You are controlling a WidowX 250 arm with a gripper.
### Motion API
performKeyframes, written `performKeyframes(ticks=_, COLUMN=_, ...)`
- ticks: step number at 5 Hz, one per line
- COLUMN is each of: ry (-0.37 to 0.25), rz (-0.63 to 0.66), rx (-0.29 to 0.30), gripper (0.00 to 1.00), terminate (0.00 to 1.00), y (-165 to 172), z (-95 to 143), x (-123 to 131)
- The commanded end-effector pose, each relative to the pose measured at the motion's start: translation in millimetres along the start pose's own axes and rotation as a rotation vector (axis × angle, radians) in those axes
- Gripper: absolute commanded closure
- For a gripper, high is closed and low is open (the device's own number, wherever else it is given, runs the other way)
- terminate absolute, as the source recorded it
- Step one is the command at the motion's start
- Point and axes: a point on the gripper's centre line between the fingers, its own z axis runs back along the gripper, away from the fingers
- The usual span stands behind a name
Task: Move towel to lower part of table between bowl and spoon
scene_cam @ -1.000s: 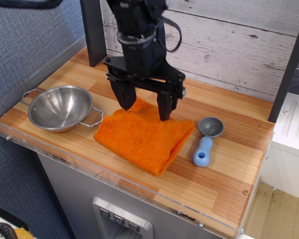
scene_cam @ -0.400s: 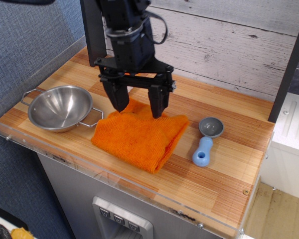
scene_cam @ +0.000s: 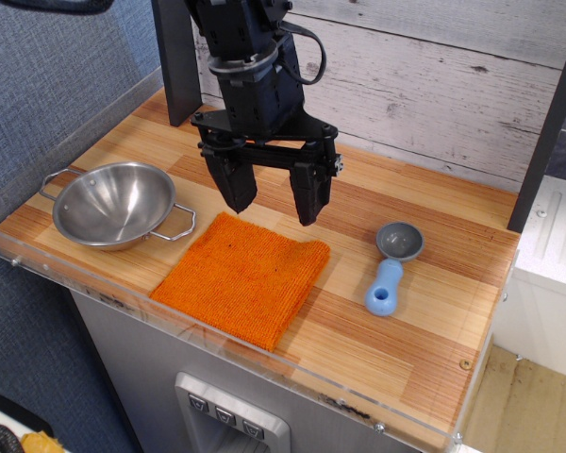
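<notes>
The orange knitted towel (scene_cam: pixel 240 279) lies flat on the wooden table (scene_cam: pixel 424 311) near its front edge, between the steel bowl (scene_cam: pixel 115 204) at the left and the spoon (scene_cam: pixel 390 268) with the light-blue handle at the right. My black gripper (scene_cam: pixel 273 204) hangs open just above the towel's far edge, its two fingers spread apart and holding nothing.
A clear acrylic rim (scene_cam: pixel 217 332) runs along the table's front and left edges. A dark post (scene_cam: pixel 176 61) stands at the back left before a whitewashed plank wall (scene_cam: pixel 434 85). A white unit (scene_cam: pixel 557 264) stands to the right.
The towel now lies flat, shifted toward the front edge. My gripper is still open, clear of it.
</notes>
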Motion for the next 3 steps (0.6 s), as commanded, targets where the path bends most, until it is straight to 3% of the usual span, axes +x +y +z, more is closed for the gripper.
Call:
performKeyframes(ticks=1, ry=-0.055, rz=-0.057, rx=0.024, gripper=0.0, terminate=0.0, y=-7.5, z=25.6, x=1.8)
performKeyframes(ticks=2, ry=-0.055, rz=-0.057, rx=0.024, gripper=0.0, terminate=0.0, y=-7.5, z=25.6, x=1.8)
performKeyframes(ticks=3, ry=-0.055, rz=-0.057, rx=0.024, gripper=0.0, terminate=1.0, y=-7.5, z=25.6, x=1.8)
